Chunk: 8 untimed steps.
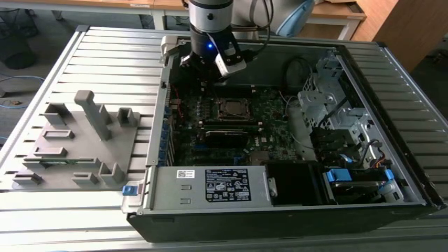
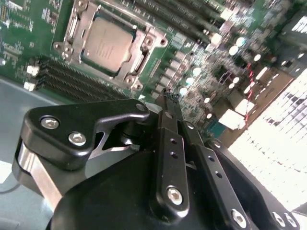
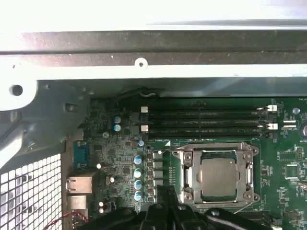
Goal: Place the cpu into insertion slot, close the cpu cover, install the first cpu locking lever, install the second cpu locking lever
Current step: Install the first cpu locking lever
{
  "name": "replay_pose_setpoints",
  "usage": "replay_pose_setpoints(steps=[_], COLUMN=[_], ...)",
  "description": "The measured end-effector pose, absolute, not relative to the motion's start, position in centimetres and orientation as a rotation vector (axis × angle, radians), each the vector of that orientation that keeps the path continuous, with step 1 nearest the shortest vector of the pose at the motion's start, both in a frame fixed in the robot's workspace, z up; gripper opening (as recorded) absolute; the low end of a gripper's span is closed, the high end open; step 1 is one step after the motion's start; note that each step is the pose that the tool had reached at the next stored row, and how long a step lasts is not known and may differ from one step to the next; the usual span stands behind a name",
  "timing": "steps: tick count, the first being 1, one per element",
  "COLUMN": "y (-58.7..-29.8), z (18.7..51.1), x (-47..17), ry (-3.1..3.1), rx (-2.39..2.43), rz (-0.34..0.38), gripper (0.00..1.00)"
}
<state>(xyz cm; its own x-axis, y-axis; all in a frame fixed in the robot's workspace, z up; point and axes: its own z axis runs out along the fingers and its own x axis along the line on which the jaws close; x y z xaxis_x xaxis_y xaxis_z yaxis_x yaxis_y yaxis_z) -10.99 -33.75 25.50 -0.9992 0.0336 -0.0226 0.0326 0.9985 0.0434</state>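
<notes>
Space over cpu cover (image 3: 191, 175) is open from above. Memory slots (image 3: 206, 122) sit low just beside; chassis wall (image 3: 153, 52) near. Drive cage (image 1: 329, 100) crowds exterior view's right; PSU (image 1: 210, 186) well apart.

Grey fixture tray (image 1: 130, 143) beside open computer case (image 1: 280, 218)

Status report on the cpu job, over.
Claw shut, empty, hovering over motherboard. Cpu seated, cpu cover down around it. Nothing blocking.

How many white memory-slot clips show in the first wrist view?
4 white clips: two at the slot ends nearer the blue capacitors, two at the opposite ends. The claw may hide more beyond the cpu.
</notes>
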Motion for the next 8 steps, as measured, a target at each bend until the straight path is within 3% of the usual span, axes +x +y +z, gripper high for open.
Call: replay_pose_setpoints(steps=[8], y=[-33.75], z=[25.5], x=[-11.58], ry=[3.116], rx=[0.052], rz=[0.104], gripper=[0.11])
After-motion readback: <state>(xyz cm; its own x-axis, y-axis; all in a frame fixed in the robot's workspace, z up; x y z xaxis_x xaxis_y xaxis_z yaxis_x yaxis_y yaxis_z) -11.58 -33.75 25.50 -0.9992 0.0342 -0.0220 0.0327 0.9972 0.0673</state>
